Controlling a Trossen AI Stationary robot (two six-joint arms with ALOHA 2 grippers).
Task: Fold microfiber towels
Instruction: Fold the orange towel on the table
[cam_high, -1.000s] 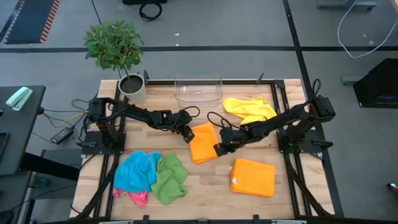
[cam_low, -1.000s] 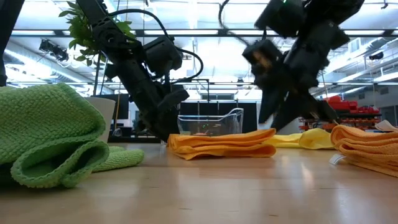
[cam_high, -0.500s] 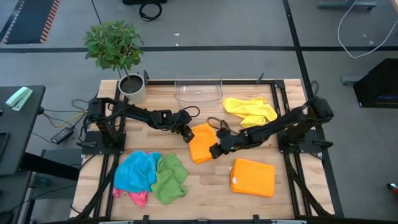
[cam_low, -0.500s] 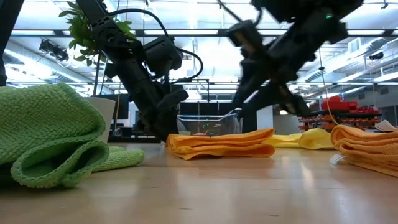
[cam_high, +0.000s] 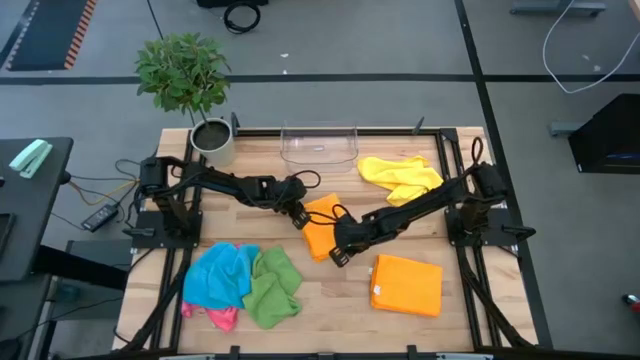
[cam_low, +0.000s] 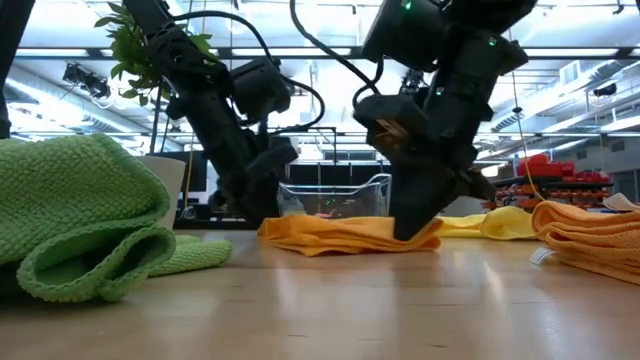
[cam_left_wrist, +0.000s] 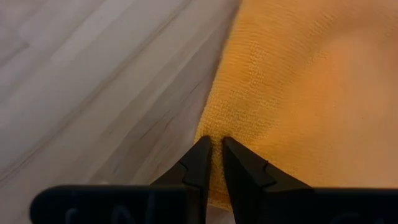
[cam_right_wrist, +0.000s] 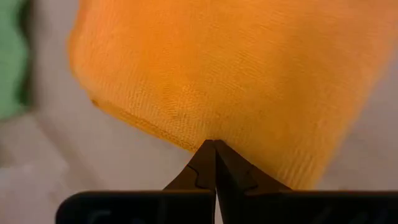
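A folded orange towel (cam_high: 318, 228) lies flat on the table's middle. My left gripper (cam_high: 298, 218) is shut at its far left corner. My right gripper (cam_high: 338, 256) is shut, with its tips down on the towel's near edge; it also shows in the low view (cam_low: 414, 228). A second folded orange towel (cam_high: 407, 285) lies near right. A yellow towel (cam_high: 400, 175) lies crumpled at the far right. Blue (cam_high: 220, 275), green (cam_high: 272, 287) and pink (cam_high: 222, 318) towels lie heaped at the near left. My left gripper pinches the orange towel's folded edge at its far left corner (cam_left_wrist: 214, 127) between its two fingertips, slanting down from the table's left. The towel lies flat on the table. My right gripper's shut fingertips meet the towel's near edge (cam_right_wrist: 199, 140), slanting down from the right. In the low view they rest on top of the towel (cam_low: 405, 232), which lies on the table.
A clear plastic bin (cam_high: 320, 143) stands at the far edge, with a potted plant (cam_high: 208, 140) at the far left corner. In the low view the green towel (cam_low: 80, 215) bulks large at the near left. Bare wood shows between the towel heap and the folded orange towel.
My right gripper has gone from the orange towel's right side toward the table's left and near edge. It has come down onto the towel's near edge. My left gripper has kept its place at the far left corner.
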